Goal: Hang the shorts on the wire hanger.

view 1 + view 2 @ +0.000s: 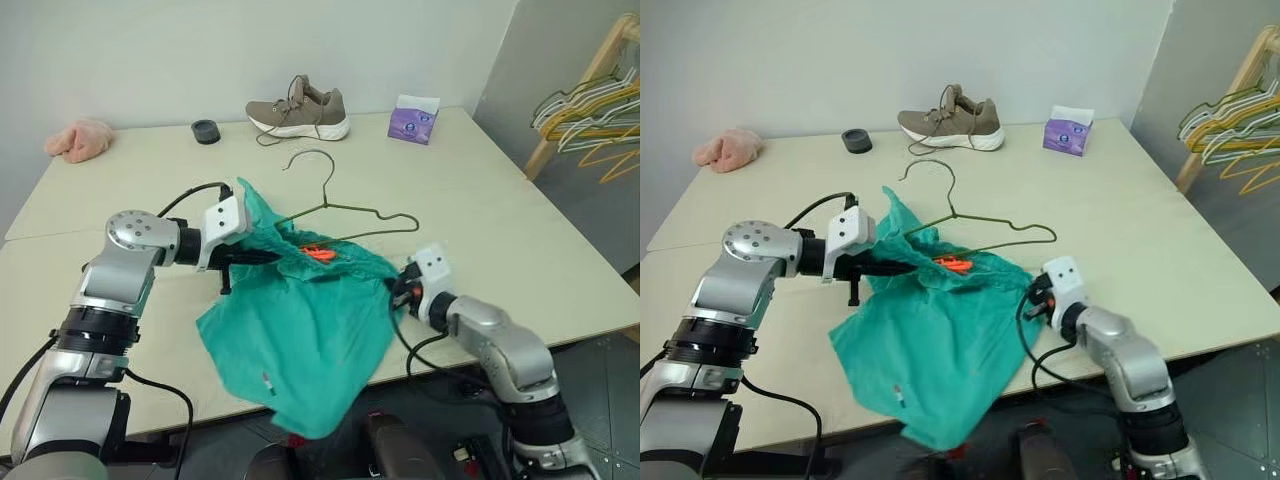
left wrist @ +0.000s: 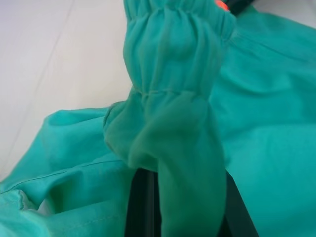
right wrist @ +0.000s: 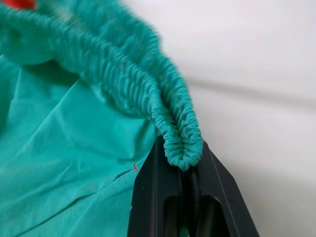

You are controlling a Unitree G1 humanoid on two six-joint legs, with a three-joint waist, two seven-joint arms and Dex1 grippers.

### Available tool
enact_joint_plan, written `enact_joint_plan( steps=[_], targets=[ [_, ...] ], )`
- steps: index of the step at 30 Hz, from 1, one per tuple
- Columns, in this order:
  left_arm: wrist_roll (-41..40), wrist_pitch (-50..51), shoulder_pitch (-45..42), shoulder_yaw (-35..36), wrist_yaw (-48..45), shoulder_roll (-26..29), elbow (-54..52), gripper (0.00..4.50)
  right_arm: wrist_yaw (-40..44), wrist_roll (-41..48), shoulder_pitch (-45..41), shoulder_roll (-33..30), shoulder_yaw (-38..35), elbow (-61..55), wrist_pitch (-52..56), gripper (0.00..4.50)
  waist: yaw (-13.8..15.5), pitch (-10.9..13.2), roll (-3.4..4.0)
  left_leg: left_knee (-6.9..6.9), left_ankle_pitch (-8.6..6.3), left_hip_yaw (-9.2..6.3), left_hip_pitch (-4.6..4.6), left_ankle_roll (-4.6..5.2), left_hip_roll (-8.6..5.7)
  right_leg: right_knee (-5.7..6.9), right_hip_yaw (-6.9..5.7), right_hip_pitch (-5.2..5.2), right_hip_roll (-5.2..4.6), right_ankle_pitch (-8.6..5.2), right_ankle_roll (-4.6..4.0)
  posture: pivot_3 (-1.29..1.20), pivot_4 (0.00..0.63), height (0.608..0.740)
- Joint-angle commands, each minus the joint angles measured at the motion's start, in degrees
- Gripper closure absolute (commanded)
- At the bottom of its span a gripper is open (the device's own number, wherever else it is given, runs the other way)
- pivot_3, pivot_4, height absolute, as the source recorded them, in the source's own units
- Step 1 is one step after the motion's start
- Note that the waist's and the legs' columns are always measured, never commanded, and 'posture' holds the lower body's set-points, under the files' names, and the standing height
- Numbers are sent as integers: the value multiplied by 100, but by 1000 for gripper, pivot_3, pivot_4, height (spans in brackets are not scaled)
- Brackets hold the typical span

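The teal-green shorts (image 1: 300, 340) hang between my two grippers, their lower part draping over the table's front edge. An orange tag (image 1: 318, 254) shows at the gathered waistband. My left gripper (image 1: 268, 257) is shut on the waistband's left side; bunched fabric (image 2: 173, 123) wraps over its fingers. My right gripper (image 1: 396, 290) is shut on the waistband's right end, the elastic fold (image 3: 180, 148) pinched between its black fingers (image 3: 153, 197). The thin dark wire hanger (image 1: 345, 208) lies partly behind the shorts, hook pointing away, its left end inside the waist opening.
At the table's far edge sit a tan shoe (image 1: 300, 110), a small black round object (image 1: 206, 131), a purple tissue box (image 1: 414, 120) and a pink cloth lump (image 1: 80, 139). A wooden rack with yellow, white and green hangers (image 1: 590, 115) stands at the right.
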Motion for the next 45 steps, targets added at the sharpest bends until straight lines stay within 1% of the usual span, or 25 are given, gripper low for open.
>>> enact_joint_plan(
  steps=[1,4,8,15,19,23,26,33,45],
  targets=[
    [-252,182,50,305,-165,316,-341,4500,388,135,-187,-493,-489,80,-208,4444,4,0,0,0,0,-2,-1,0,0,-1,-2,0,0,0,0,-199,96,740],
    [-228,198,157,264,-364,605,-390,4500,807,292,-277,-1031,-715,149,-250,4444,3,0,0,-2,0,-4,0,0,2,-1,-3,0,3,0,0,-197,95,740],
    [-351,356,166,258,-460,715,-446,4500,970,414,-275,-1343,-751,127,-272,4444,4,0,0,-4,0,-5,1,1,2,-3,-4,2,5,0,0,-201,94,740],
    [-184,261,192,71,-538,880,-414,4500,922,536,-261,-1352,-687,-4,-239,4444,3,0,0,-3,0,-5,1,0,2,-3,-3,1,5,0,0,-202,95,740],
    [-233,274,163,85,-547,926,-356,4500,879,569,-216,-1375,-725,37,-192,4444,4,0,0,-3,0,-5,1,0,2,-4,-3,2,5,0,0,-201,92,740],
    [-463,467,135,209,-508,845,-411,4500,694,778,-230,-1247,-978,217,204,4444,5,0,0,-3,0,-4,0,0,2,-4,-3,2,4,0,0,-200,90,740],
    [-471,421,260,170,-600,959,-502,4500,648,1022,-255,-1175,-1116,212,503,4444,5,0,0,-3,0,-4,0,0,2,-3,-3,2,4,0,0,-199,87,740],
    [-413,326,331,154,-682,1080,-502,4500,625,1195,-297,-1267,-1135,178,664,4444,5,0,0,-4,0,-4,1,0,2,-4,-3,1,5,0,0,-198,83,740],
    [173,-313,285,-95,-434,1220,19,4500,921,1150,-158,-1615,-898,-214,411,4444,3,0,0,-3,0,-3,0,1,2,-5,-3,1,4,0,0,-202,82,740]
  ],
)
